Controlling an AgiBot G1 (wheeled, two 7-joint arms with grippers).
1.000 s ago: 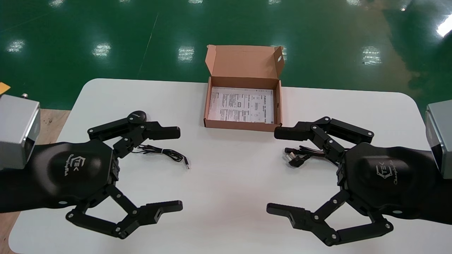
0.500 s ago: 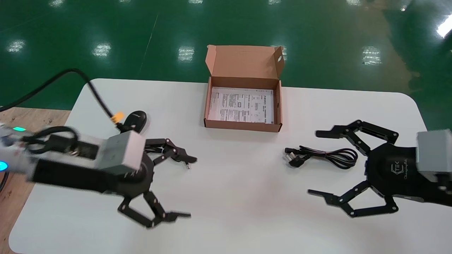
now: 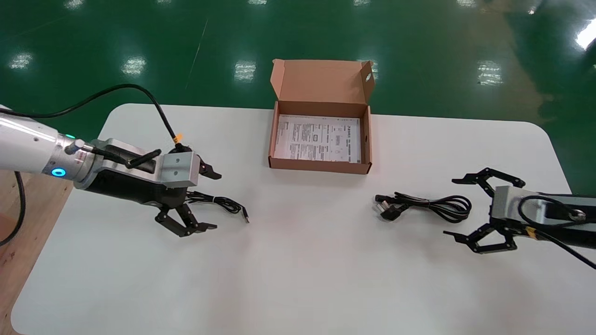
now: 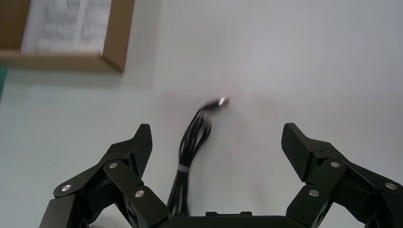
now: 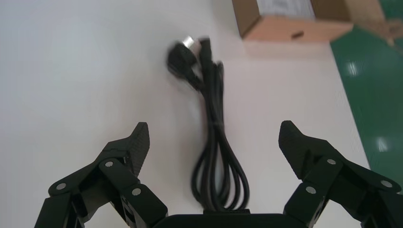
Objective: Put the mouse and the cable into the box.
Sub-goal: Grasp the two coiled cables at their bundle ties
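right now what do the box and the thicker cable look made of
Box: brown cardboard, matte, with folded flaps and a tab slot. Cable, ahead of the open right gripper: black, smooth sheath with a faint sheen, probably rubber or PVC; the plug tip looks metallic.

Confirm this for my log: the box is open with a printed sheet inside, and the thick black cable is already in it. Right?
No. The box is open with the printed sheet inside, but the thick black cable lies on the table outside it, before the open right gripper. The head view shows this.
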